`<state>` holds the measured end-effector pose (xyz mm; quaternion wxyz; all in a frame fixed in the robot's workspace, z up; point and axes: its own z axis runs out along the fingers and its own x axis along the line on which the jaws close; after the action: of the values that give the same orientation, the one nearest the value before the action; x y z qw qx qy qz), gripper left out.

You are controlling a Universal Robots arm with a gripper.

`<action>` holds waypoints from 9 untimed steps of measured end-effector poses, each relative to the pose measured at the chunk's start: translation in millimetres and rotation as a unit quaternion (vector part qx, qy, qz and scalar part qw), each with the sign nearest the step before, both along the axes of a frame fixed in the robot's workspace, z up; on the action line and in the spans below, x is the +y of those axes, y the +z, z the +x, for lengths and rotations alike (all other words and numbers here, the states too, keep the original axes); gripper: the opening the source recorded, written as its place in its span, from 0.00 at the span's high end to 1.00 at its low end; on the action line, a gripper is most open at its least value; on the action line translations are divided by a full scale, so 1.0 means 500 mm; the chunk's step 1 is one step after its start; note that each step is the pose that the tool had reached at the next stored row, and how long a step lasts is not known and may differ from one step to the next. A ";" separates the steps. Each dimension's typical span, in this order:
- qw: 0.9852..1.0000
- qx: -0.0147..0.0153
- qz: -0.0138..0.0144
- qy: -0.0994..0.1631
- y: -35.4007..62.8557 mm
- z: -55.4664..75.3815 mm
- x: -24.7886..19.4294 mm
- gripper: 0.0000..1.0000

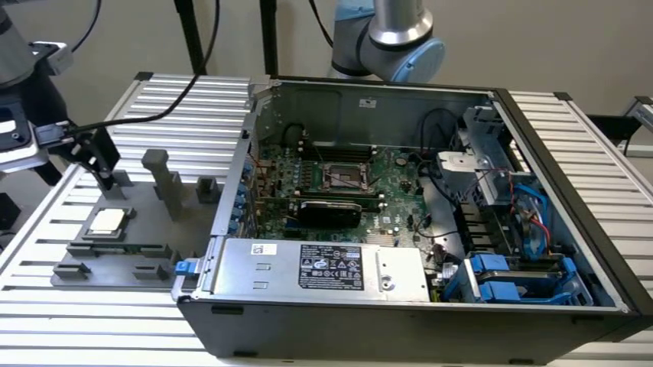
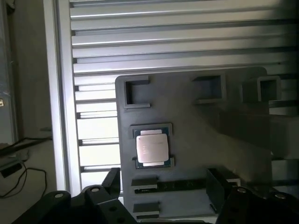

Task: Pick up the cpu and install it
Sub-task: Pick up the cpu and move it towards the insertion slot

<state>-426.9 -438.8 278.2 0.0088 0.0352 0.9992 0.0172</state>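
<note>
CPU (image 1: pixel 107 222) (image 2: pixel 152 149): lies flat, silver-beige plate up, seated in a shallow nest on the grey fixture plate (image 1: pixel 153 229) (image 2: pixel 210 140), at the exterior view's left, outside the computer case (image 1: pixel 408 329). Not held and not touched.

Just beside the CPU nest on the same plate: a narrow dark-green circuit strip (image 1: pixel 122 248) (image 2: pixel 173 186) lying in a slot. Several grey blocks and brackets stand around it, including a tall post (image 1: pixel 158 180) and a shorter block (image 1: pixel 207 187), both between the CPU and the case wall.

Gripper (image 1: pixel 94 157) (image 2: pixel 163 182): hangs above the fixture plate, clear of the CPU. The black fingers (image 2: pixel 112 179) are spread wide with nothing between them. In the wrist view the CPU sits just ahead of the fingertips, roughly centred between them.

Case: open, side panel off, resting on the slotted aluminium table (image 1: pixel 571 138) (image 2: pixel 163 42). Inside:
- green motherboard (image 1: pixel 393 172)
- dark metal-framed socket (image 1: pixel 342 177) near its middle, with no chip seen in it
- grey power supply (image 1: pixel 326 267) with a black label along the near edge
- blue drive carriers (image 1: pixel 510 283) at the exterior view's right corner

The arm's base joint (image 1: pixel 393 38) rises behind the case.
</note>
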 end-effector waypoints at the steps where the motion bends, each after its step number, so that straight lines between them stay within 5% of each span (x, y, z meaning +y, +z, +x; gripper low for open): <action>1: 1.000 0.000 0.000 0.000 -0.004 0.000 -0.0003 0.17; 9: 1.000 0.000 0.000 0.000 -0.032 0.004 -0.0023 0.17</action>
<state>-424.8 -439.9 262.0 0.0087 0.0352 0.9992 0.0171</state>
